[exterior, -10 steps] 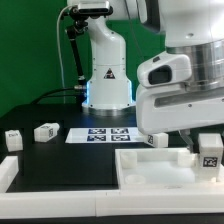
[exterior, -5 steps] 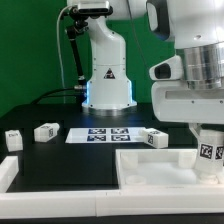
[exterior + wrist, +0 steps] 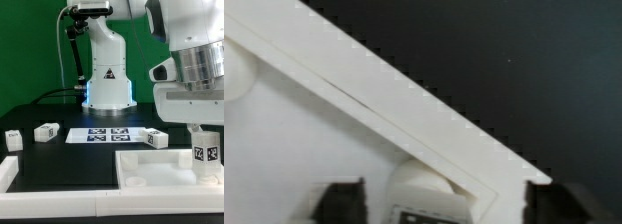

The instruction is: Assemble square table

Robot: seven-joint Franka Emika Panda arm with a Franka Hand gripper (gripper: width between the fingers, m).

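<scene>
The square table's large white panel [image 3: 150, 168] lies flat at the front of the black table. One short white tagged leg [image 3: 208, 152] stands upright at the panel's corner on the exterior view's right. My gripper [image 3: 206, 133] hangs straight over that leg. In the wrist view the leg [image 3: 423, 188] sits between my dark fingers [image 3: 340, 202], with a gap on each side, so the gripper [image 3: 441, 202] is open around it, and the panel's raised edge [image 3: 384, 100] runs diagonally. Three more tagged legs lie loose: one [image 3: 153, 138] near the panel, two [image 3: 45, 130] [image 3: 12, 138] on the left.
The marker board [image 3: 105, 134] lies flat in front of the robot's white base [image 3: 105, 85]. A plain white bar [image 3: 7, 172] sits at the front on the exterior view's left. A green wall closes the back.
The arm shifted toward the exterior view's right. The jaws, earlier closed on the leg, now stand apart from it.
</scene>
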